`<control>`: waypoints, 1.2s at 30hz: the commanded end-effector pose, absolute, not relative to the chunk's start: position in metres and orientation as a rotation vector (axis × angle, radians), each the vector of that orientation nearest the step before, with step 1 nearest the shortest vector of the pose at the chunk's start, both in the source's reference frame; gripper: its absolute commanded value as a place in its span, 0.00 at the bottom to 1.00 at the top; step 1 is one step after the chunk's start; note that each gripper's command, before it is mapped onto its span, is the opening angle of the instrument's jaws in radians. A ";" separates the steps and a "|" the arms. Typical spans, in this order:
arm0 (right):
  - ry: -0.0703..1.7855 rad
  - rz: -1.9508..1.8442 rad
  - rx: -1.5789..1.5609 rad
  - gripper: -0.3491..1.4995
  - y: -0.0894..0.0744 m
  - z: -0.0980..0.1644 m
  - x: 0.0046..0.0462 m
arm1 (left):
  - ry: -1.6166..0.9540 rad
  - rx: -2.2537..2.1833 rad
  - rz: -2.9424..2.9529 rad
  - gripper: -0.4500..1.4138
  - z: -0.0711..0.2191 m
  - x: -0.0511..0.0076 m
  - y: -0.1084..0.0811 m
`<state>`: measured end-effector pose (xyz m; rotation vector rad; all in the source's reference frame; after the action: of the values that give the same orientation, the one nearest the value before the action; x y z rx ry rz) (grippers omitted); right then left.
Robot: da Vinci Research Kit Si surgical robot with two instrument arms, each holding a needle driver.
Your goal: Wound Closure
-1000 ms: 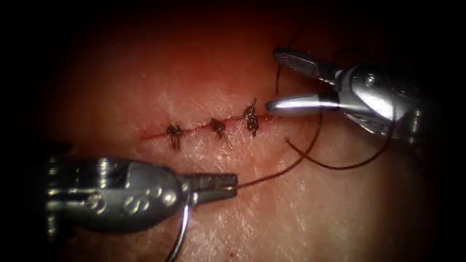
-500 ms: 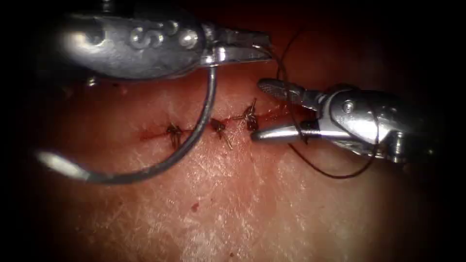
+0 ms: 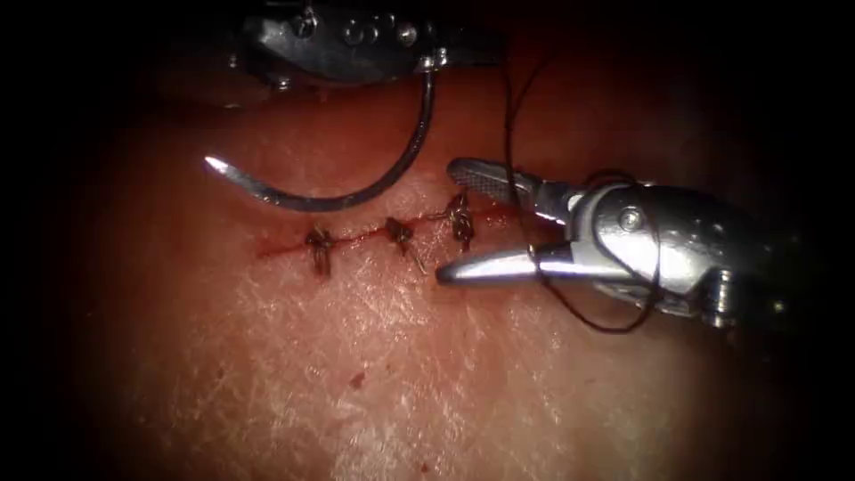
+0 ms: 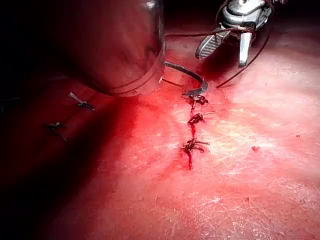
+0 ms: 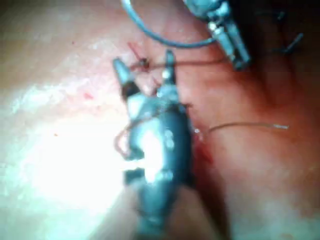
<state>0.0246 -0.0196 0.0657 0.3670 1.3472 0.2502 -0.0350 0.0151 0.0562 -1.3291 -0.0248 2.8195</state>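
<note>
Left tool [image 3: 463,61] clamps needle [image 3: 356,191] near its thread end, free above cut [image 3: 374,233], out of tissue [image 3: 445,356]. Right tool [image 3: 450,223] gapes wide, holds nothing; thread [image 3: 509,116] drapes it. Needle stiff, slippery: grip near thread end.

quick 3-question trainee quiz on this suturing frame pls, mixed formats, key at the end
1. True or false: the needle is lodged in the tissue.
2. Multiple choice: the left gripper holds the needle at
A. its sharp tip
B. the middle of its curve
C. the end where the thread joins
3. Fill in: the right gripper is ___, and the thread hangs across it by the rightmost knot on the cut.

Key:
1. False. The needle is in the air above the cut, tip pointing to the endoscope view's left.
2. C
3. open, holding nothing
</note>
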 end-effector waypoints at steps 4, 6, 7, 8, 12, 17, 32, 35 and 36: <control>1.385 0.248 0.371 0.77 -0.020 0.066 0.0254 | -0.043 -1.347 2.834 0.00 0.058 -0.0358 0.015; 1.413 0.259 0.365 0.76 -0.020 0.065 0.0253 | -0.044 -1.352 2.840 0.00 0.058 -0.0361 0.015; 1.424 0.264 0.361 0.76 -0.020 0.065 0.0253 | -0.045 -1.356 2.840 0.00 0.058 -0.0362 0.014; 1.437 0.270 0.355 0.76 -0.019 0.065 0.0253 | -0.046 -1.360 2.840 0.00 0.058 -0.0363 0.014; 1.485 0.308 0.318 0.75 -0.019 0.065 0.0252 | -0.057 -1.371 2.831 0.00 0.059 -0.0370 0.012; 1.496 0.410 0.233 0.72 -0.017 0.066 0.0237 | -0.073 -1.383 2.823 0.00 0.059 -0.0367 0.009; 1.328 0.898 0.212 0.72 -0.016 0.069 0.0214 | -0.105 -1.383 2.845 0.00 0.056 -0.0384 0.004; 1.275 0.976 0.224 0.73 -0.016 0.071 0.0213 | -0.114 -1.384 2.850 0.00 0.055 -0.0390 0.003; 1.249 1.003 0.222 0.74 -0.016 0.072 0.0212 | -0.115 -1.388 2.850 0.00 0.055 -0.0393 0.003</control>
<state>0.0206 -0.0154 0.0710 0.2220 1.2443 1.0120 -0.0389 0.0031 0.0545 -1.3880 -0.1142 2.8497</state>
